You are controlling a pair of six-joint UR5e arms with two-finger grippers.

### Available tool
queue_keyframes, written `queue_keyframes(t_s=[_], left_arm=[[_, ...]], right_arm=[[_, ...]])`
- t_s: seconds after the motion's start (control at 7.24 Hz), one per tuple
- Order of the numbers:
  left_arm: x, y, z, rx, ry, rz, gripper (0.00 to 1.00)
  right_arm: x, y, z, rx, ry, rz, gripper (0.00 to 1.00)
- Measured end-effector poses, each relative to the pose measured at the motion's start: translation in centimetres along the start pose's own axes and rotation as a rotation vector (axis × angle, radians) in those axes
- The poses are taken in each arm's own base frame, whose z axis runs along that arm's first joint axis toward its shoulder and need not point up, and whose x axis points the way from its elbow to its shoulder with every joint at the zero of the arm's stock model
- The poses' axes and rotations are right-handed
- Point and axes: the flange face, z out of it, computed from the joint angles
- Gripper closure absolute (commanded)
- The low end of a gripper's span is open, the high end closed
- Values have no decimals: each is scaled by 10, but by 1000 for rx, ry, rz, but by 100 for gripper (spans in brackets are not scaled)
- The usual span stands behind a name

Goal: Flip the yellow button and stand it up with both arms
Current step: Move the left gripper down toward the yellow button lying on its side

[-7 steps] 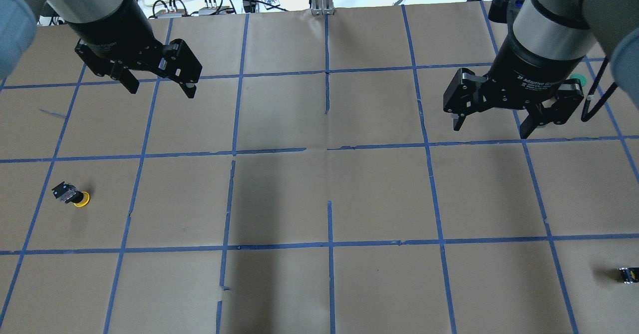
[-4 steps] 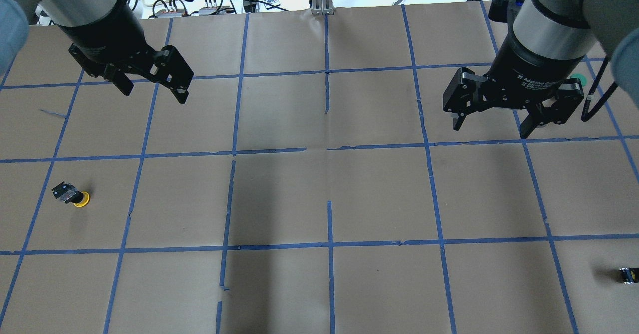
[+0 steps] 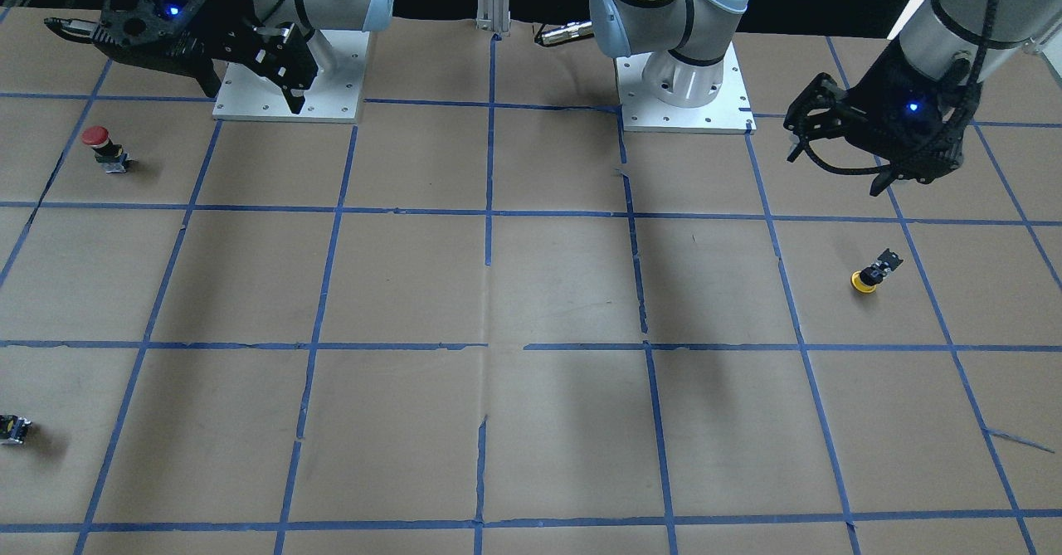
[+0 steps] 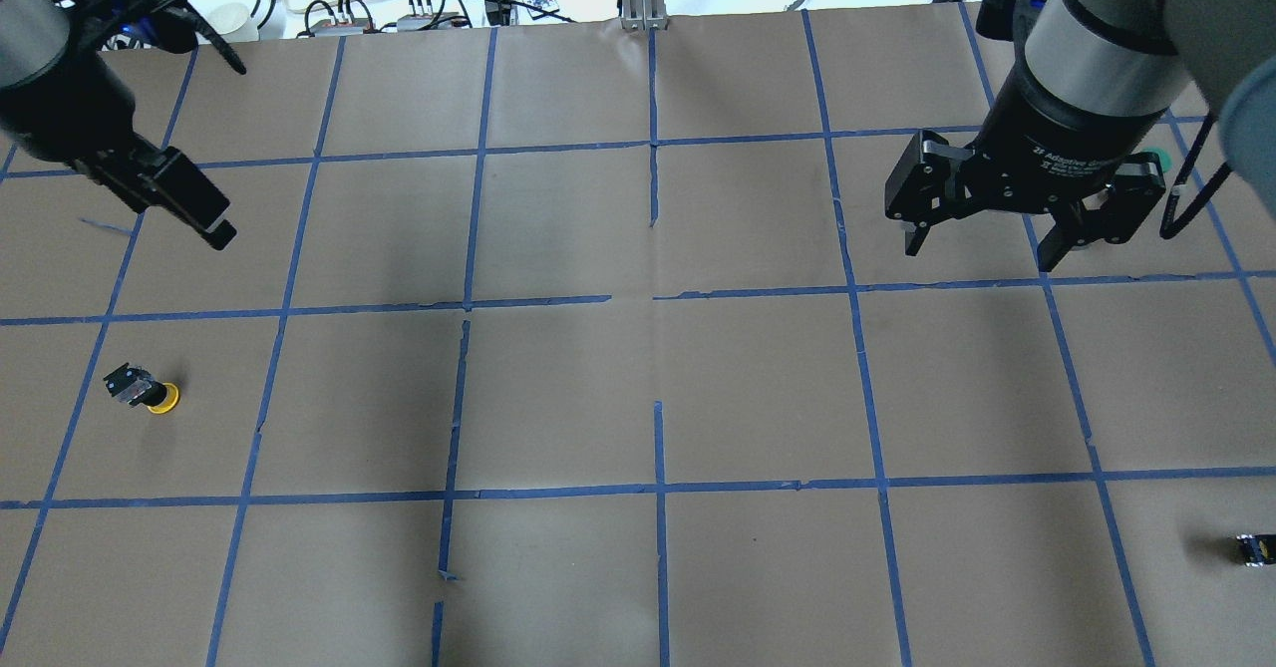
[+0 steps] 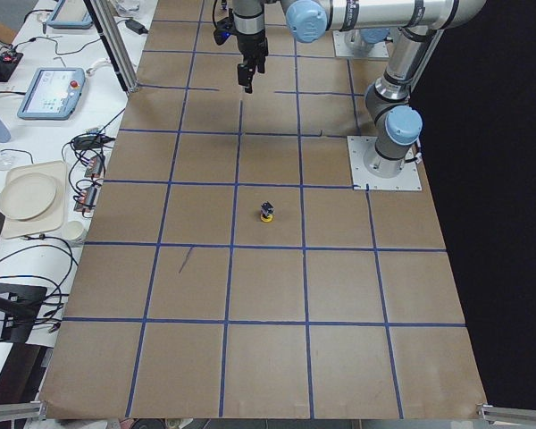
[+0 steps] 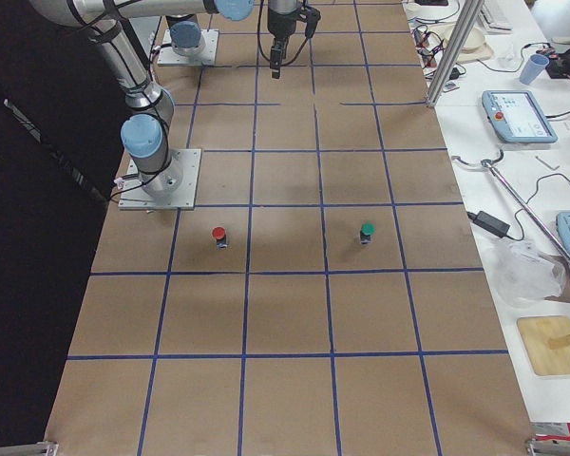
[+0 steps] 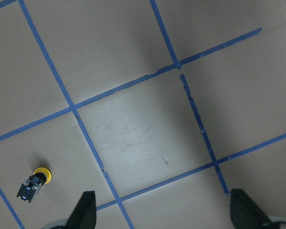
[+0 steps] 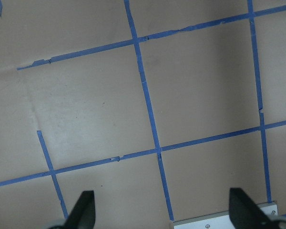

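Yellow button (image 4: 150, 394): cap down — alone on table (image 4: 758, 388)
Left gripper (image 7: 162, 202): jaws wide, empty
Right gripper (image 4: 980, 254): jaws wide, empty

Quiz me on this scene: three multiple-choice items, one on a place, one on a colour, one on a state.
1. The yellow button sits:
A) on the robot's left side
B) dead centre
C) on the robot's right side

2. The capped button on the robot's right, in the front-facing view, has a cap coloured:
A) green
B) yellow
C) red

3. The left gripper is:
A) shut on the yellow button
B) open and empty
C) shut on nothing

Answers:
1 A: it shows at the overhead view's left, the left arm's side.
2 C: its round cap is plainly red.
3 B: in the left wrist view its fingers stand wide apart with nothing between them.
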Motion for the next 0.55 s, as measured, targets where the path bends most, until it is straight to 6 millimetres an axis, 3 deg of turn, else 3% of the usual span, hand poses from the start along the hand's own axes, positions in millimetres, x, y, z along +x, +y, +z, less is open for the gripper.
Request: queue_keyframes(t_s=[0.28,0.55], left_arm=[[-53,30,15,-2,15,119,0],[-91,52,50,19,-51,215,0]], right_arm=[[0,-1,0,3,1,0,0],[0,-1,0,4,0,0,0]])
